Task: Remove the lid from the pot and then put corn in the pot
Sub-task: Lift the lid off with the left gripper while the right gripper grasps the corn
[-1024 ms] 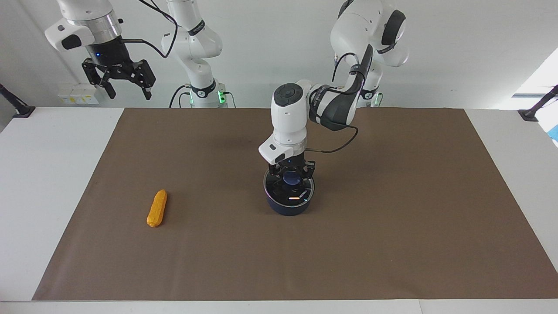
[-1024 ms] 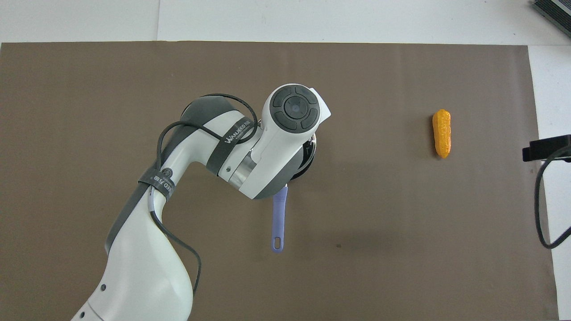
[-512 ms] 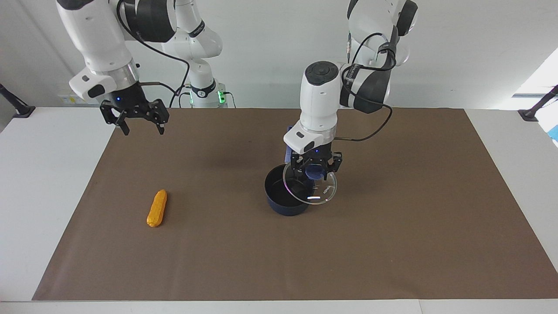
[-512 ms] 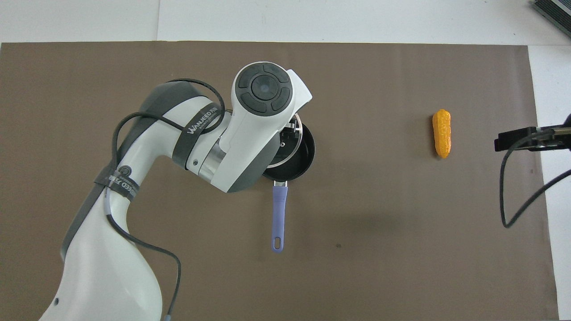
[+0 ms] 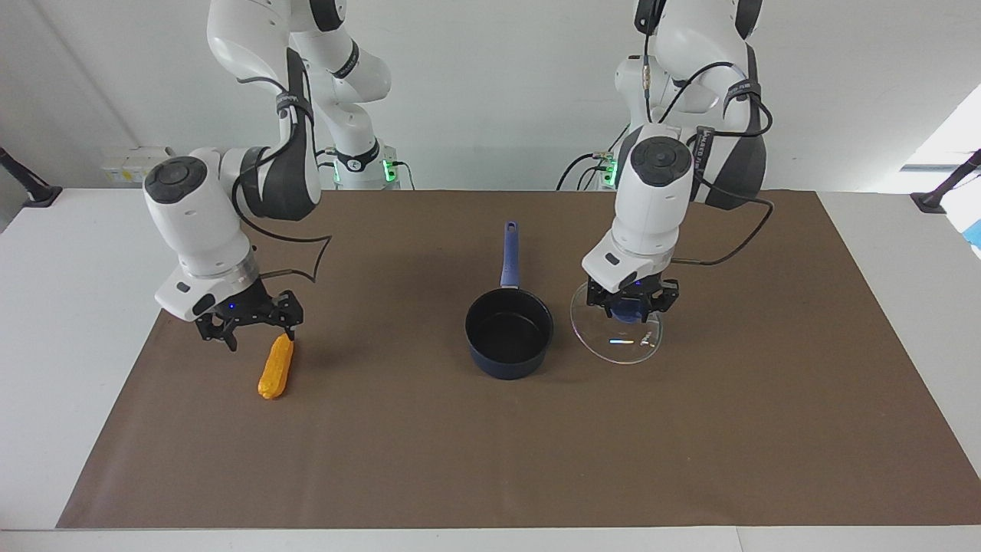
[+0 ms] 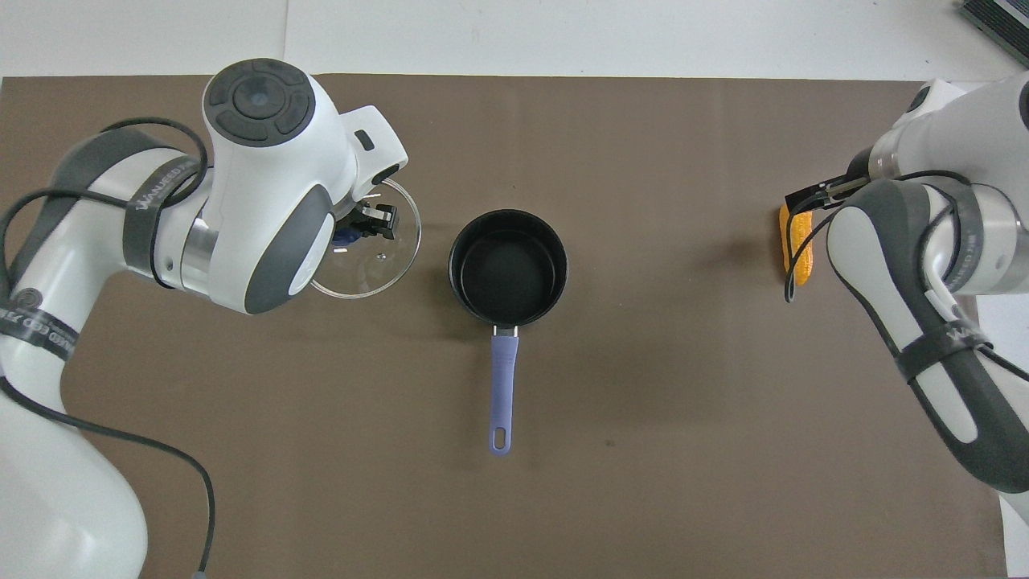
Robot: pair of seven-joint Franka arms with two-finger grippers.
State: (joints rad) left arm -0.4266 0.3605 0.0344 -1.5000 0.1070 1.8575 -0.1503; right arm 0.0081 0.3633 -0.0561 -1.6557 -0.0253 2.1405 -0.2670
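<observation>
The dark blue pot (image 5: 509, 334) stands uncovered mid-mat, its black inside bare and its long handle (image 5: 510, 253) pointing toward the robots. It also shows in the overhead view (image 6: 508, 267). My left gripper (image 5: 630, 313) is shut on the blue knob of the glass lid (image 5: 621, 346) and holds it well above the mat, beside the pot toward the left arm's end. The lid also shows in the overhead view (image 6: 384, 265). The orange corn (image 5: 275, 368) lies toward the right arm's end. My right gripper (image 5: 254, 334) is open, well above the corn.
A brown mat (image 5: 690, 429) covers most of the white table. In the overhead view the right arm hides part of the corn (image 6: 796, 251). Nothing else lies on the mat.
My left gripper lifted the lid off the pot and carried it sideways toward the left arm's end. My right gripper came down from high up toward the corn.
</observation>
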